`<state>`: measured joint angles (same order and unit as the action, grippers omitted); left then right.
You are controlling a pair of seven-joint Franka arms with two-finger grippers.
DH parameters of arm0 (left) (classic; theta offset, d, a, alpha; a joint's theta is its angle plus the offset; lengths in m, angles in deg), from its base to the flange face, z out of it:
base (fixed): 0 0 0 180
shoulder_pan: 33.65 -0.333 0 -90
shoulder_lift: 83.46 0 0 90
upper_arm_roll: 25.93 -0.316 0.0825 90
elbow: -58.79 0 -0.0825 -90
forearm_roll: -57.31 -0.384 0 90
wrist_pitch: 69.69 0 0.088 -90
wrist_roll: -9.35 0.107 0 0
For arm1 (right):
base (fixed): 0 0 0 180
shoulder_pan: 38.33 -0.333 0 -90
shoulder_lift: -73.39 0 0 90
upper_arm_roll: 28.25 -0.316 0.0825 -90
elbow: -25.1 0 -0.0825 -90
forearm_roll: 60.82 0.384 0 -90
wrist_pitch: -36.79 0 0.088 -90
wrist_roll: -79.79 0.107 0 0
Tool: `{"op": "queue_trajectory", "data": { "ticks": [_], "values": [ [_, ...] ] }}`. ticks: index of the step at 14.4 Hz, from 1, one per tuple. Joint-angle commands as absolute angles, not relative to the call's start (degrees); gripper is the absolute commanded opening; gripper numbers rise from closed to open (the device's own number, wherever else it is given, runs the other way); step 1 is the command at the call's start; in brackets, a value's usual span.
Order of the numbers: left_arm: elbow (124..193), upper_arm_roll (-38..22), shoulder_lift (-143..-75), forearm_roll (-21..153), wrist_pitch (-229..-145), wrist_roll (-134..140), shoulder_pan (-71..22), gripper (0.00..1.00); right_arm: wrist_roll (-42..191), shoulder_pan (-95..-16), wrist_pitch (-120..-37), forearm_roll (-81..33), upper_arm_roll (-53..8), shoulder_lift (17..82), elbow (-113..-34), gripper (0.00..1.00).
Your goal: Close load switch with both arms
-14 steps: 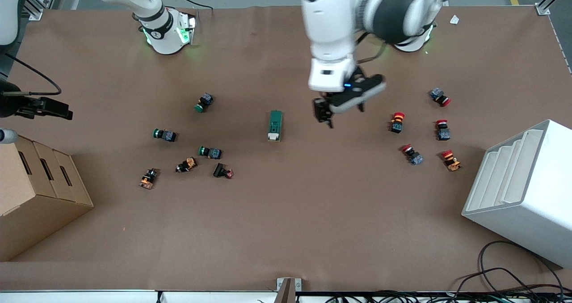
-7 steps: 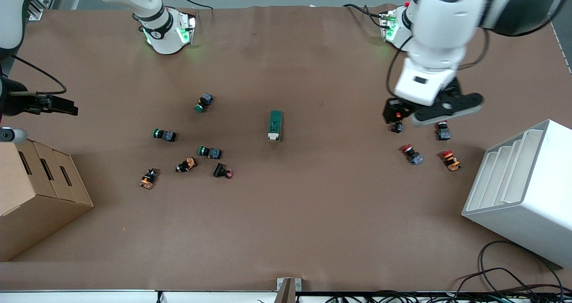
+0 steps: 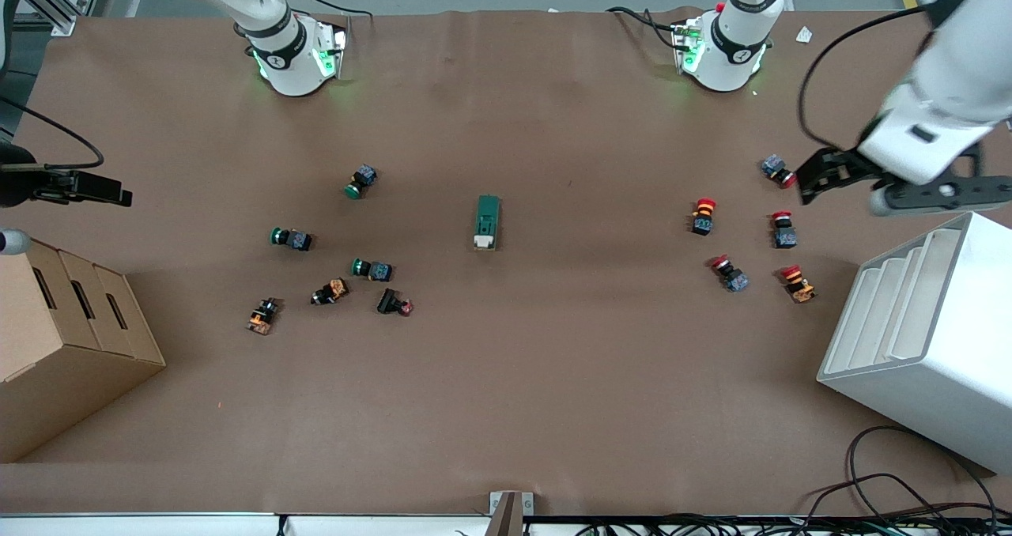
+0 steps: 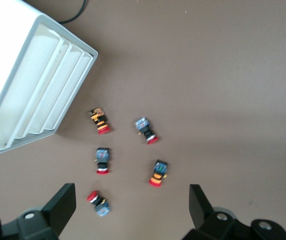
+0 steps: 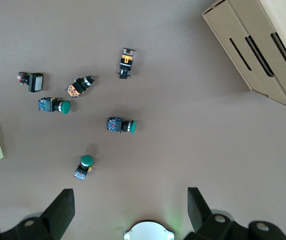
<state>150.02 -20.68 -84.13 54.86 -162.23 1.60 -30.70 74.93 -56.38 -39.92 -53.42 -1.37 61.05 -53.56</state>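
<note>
Switch: lies alone at centre frame, untouched by either arm.
Left gripper: wide and empty, upper right over the red buttons.
Right gripper: wide, empty, at left edge.
Risk: I judge both arms sit far from the switch; one-sided contact could shove it.

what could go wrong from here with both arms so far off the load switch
1. The left gripper, open, hangs over the red-capped push buttons; coming back low toward the load switch it might knock them.
2. The right gripper, open, looks down on the green-capped push buttons; its path could scatter them.
3. The load switch lies loose on the table, so pressing with one arm alone might just slide it.
</note>
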Motion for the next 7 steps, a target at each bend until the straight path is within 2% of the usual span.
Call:
{"op": "queue_trajectory", "data": {
  "ticks": [1, 3, 7],
  "values": [
    [151.1, -21.9, -81.8, 57.6, -159.4, 8.1, -33.4, 1.00, 77.1, -46.8, -40.5, -56.3, -13.6, 64.6, -54.4, 1.00],
    [151.4, -21.9, -80.8, 57.6, -157.8, 8.1, -33.5, 1.00, 78.6, -41.0, -40.4, -58.4, -21.0, 65.8, -54.7, 1.00],
    [153.1, -21.5, -78.7, 57.8, -157.8, 8.1, -33.7, 1.00, 81.9, -32.4, -40.5, -60.3, -30.7, 69.0, -57.2, 1.00]
  ]
}}
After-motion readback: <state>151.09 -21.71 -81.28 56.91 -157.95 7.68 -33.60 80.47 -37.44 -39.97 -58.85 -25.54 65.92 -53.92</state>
